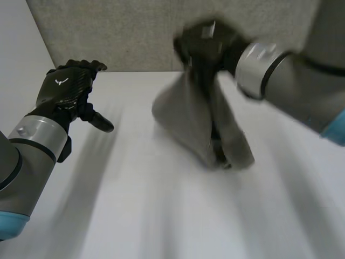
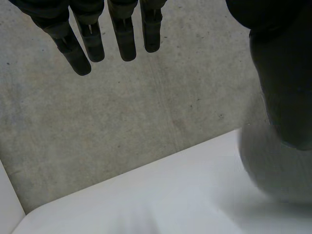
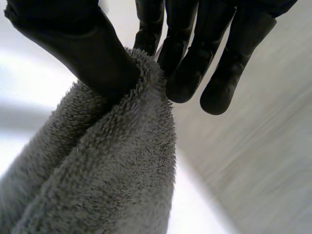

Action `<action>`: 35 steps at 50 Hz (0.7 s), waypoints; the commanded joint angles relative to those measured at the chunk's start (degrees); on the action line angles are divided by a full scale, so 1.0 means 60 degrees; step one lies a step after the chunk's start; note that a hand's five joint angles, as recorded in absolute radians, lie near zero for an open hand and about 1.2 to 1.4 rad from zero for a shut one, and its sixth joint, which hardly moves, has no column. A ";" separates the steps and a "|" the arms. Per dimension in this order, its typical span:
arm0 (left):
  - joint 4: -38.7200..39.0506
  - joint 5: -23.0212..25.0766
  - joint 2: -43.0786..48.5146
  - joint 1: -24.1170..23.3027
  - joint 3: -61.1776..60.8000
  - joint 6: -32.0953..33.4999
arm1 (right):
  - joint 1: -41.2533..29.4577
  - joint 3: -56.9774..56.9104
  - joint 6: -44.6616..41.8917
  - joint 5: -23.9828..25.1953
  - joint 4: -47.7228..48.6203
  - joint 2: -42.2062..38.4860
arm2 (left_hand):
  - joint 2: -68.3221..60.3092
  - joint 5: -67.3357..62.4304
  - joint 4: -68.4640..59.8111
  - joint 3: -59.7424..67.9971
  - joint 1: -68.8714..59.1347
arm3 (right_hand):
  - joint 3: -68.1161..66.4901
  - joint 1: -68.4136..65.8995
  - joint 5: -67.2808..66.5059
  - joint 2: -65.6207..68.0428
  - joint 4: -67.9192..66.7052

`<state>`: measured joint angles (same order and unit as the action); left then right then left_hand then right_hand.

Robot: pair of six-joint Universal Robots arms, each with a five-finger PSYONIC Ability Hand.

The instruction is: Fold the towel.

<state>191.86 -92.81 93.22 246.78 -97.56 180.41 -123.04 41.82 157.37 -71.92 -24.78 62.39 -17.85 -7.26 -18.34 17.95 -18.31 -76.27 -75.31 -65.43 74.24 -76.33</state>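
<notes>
A grey towel (image 1: 199,118) hangs bunched above the white table (image 1: 161,216), its lower end near the tabletop. My right hand (image 1: 207,46) holds it by the top, thumb (image 3: 83,48) and fingers (image 3: 183,73) pinching the fluffy towel (image 3: 122,170) between them. My left hand (image 1: 67,89) hovers over the table's left side, apart from the towel, fingers (image 2: 124,41) straight and spread with nothing in them. Beside that hand, the towel (image 2: 273,161) appears as a grey bulge over the table's edge.
A grey speckled wall panel (image 1: 124,32) stands behind the table's far edge. The white tabletop (image 2: 146,204) spreads out in front and to the left of the towel.
</notes>
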 commanded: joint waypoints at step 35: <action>-0.0570 0.1230 0.3985 -0.1533 0.2281 0.1306 | 0.2472 0.8893 -0.1092 0.0092 0.5229 0.3356 | 0.0937 0.0838 0.1019 -0.0953 0.1013 | 1.1044 1.0885 1.0904 -1.0706 1.1056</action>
<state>190.27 -86.45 107.81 241.39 -91.15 184.24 -110.31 93.09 151.20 -71.53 6.19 82.13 -14.42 -4.41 -15.07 14.36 -15.31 -13.86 -13.32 -3.40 13.77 -14.29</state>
